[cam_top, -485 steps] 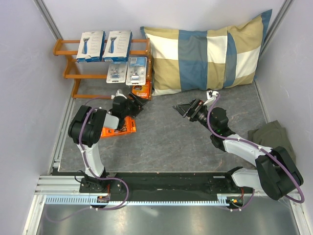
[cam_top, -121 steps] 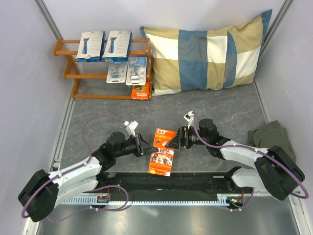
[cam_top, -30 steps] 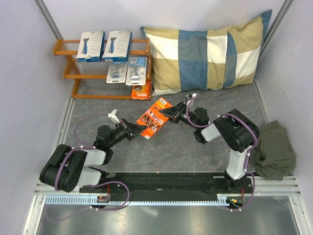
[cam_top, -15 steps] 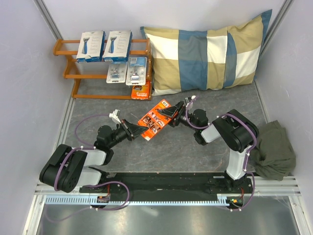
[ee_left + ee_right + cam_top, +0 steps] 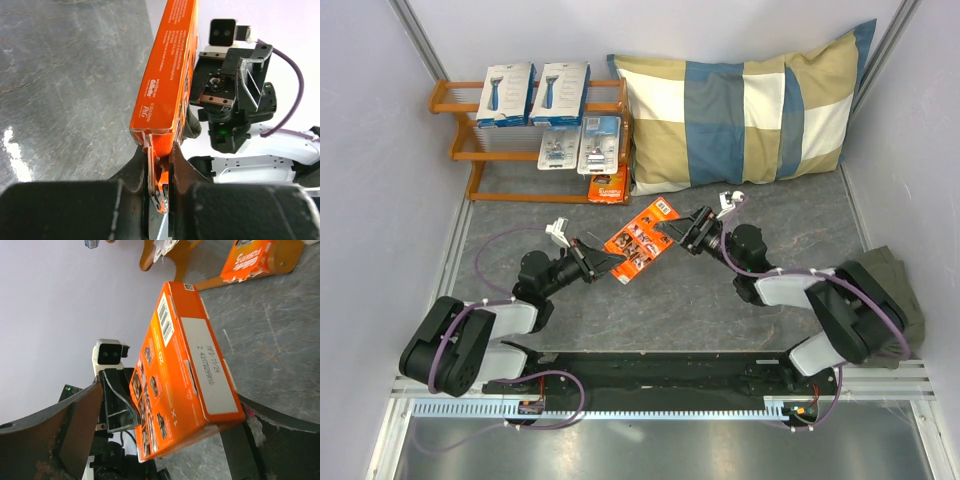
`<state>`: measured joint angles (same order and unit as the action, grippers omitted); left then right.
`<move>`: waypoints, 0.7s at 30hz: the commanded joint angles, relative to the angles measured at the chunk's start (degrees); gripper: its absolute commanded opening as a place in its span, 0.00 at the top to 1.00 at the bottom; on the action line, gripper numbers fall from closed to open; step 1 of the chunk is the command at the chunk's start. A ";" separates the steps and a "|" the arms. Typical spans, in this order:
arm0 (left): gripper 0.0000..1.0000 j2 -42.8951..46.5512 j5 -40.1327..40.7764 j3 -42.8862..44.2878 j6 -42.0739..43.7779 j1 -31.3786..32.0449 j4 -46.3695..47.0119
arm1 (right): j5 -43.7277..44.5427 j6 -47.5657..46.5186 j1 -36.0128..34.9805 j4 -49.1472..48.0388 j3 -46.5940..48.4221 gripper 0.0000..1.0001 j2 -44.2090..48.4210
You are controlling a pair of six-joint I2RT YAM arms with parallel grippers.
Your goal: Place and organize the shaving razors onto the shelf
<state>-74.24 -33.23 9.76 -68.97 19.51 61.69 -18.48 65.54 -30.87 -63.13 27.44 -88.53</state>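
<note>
An orange razor pack (image 5: 639, 240) hangs above the floor in front of the shelf (image 5: 460, 152). My left gripper (image 5: 603, 262) is shut on its lower left end; the left wrist view shows the pack's edge (image 5: 167, 85) pinched between the jaws (image 5: 160, 150). My right gripper (image 5: 673, 232) is open at the pack's other end, and in the right wrist view its fingers (image 5: 170, 440) stand wide on either side of the pack (image 5: 185, 375). Two white boxes (image 5: 506, 94), two blister packs (image 5: 558, 147) and another orange pack (image 5: 610, 186) rest on the shelf.
A blue-and-beige checked pillow (image 5: 745, 110) leans against the back wall right of the shelf. A green cloth (image 5: 892, 290) lies by the right wall. Grey walls close in both sides.
My right gripper has opened and let go of the orange pack. Its arm has swung lower and out to the right. The left gripper keeps its hold and the pack has barely shifted.
</note>
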 commanded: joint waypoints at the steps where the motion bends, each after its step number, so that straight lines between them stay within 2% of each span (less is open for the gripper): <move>1: 0.98 -1.78 1.42 1.14 2.79 -2.45 -1.31 | 6.95 -10.68 0.37 16.59 1.29 0.02 9.77; 7: 0.98 -6.18 -0.69 1.32 0.42 -6.67 3.16 | 11.88 -16.14 0.37 29.45 1.65 0.02 19.44; 13: 0.98 -11.71 -2.89 1.14 -2.66 -11.06 8.34 | 14.70 -18.25 0.38 34.21 0.60 0.02 25.51; 21: 0.98 -18.48 -4.56 -2.81 -7.84 -19.41 22.48 | 16.02 -20.10 0.46 37.82 1.04 0.02 28.33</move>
<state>-90.43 -35.68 8.82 -72.75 3.16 70.06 -4.16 47.62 -30.57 -27.35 27.46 -61.41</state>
